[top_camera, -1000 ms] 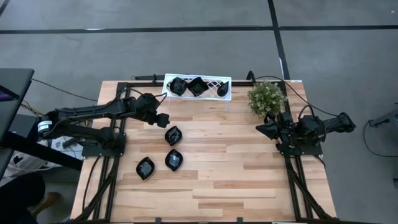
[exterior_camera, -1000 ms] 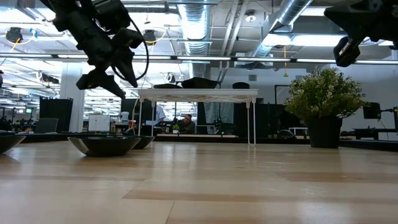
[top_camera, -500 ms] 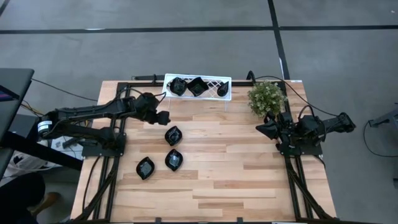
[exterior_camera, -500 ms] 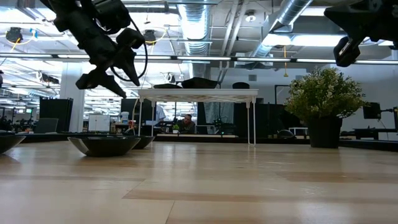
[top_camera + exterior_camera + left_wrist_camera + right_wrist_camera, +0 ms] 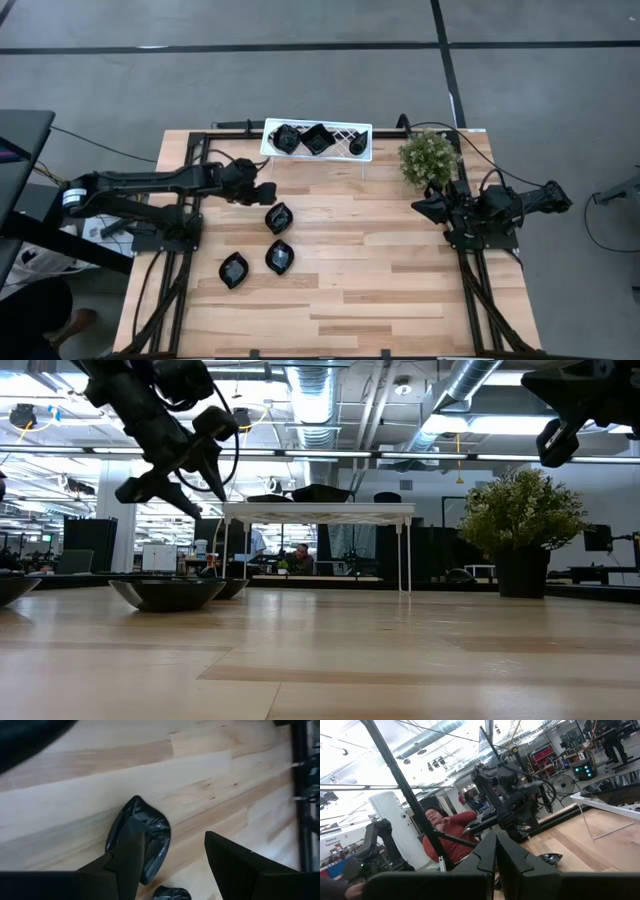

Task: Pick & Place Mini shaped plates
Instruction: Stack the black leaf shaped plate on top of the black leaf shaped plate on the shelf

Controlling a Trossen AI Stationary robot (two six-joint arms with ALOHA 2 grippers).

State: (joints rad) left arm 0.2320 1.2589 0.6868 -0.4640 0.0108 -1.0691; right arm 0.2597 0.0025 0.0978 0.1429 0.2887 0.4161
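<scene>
High view: left hand (image 5: 266,191) hovers open at frame centre-left, empty, with a leaf-shaped mini plate (image 5: 279,217) just below it on the table (image 5: 400,290).

I see a pale wood plank table (image 5: 400,290). Three small black plates (image 5: 279,217) lie on its left half, a white rack (image 5: 340,131) stands at the far edge, and a potted plant (image 5: 428,157) just right of it.

We see bare table (image 5: 380,280) across the middle; three dishes (image 5: 279,217) crowd the left, rack (image 5: 340,152) and plant (image 5: 428,158) block the back edge.
</scene>
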